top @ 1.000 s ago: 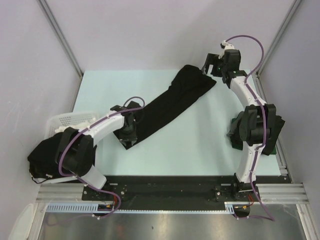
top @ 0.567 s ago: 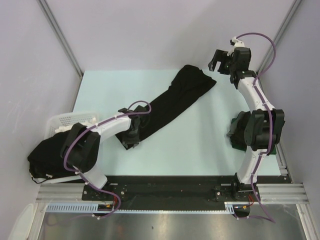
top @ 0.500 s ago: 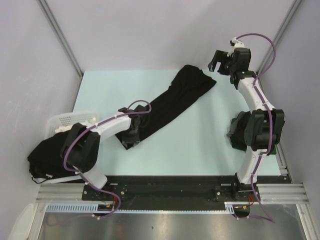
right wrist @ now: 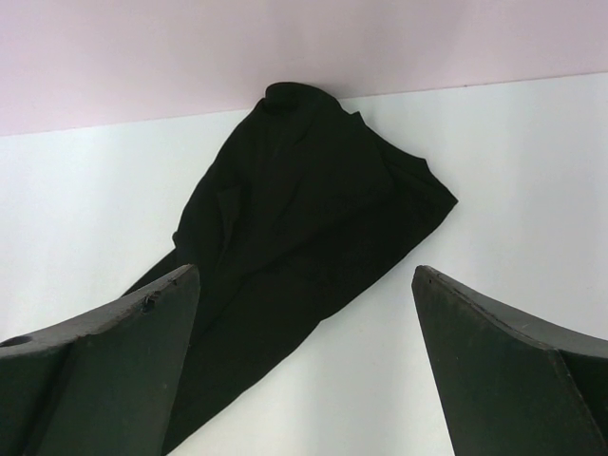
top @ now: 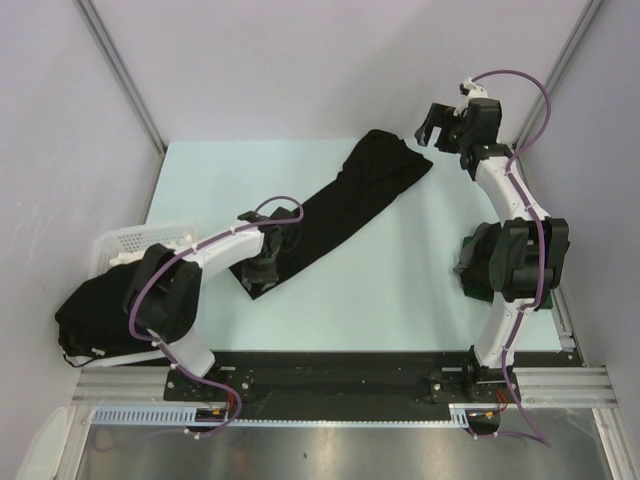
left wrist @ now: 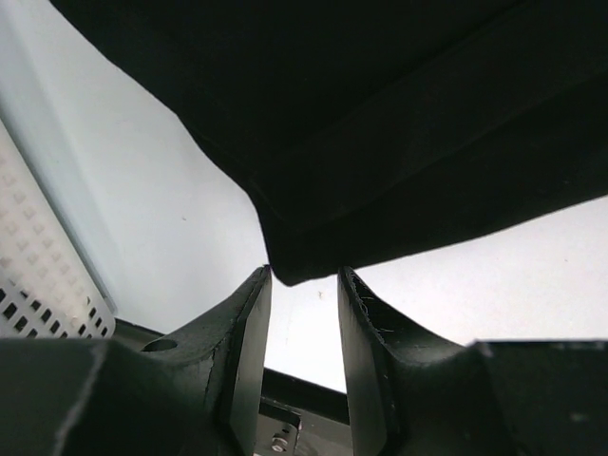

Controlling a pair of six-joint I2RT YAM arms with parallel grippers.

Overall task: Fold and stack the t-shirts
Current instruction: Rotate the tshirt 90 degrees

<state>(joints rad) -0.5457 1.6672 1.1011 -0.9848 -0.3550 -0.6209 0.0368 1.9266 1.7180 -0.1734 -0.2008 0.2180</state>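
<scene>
The left fingers (left wrist: 242, 351) are parted at the near corner of the black t-shirt (top: 350, 200). The right fingers (right wrist: 104, 370) are hovering wide apart by its far end.

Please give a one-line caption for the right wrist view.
Open right end effector facing a crumpled black t-shirt on the pale table.

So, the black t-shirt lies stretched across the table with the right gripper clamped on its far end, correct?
No: the right gripper is open, not gripping the t-shirt, as the right wrist view shows. The rest holds.
</scene>
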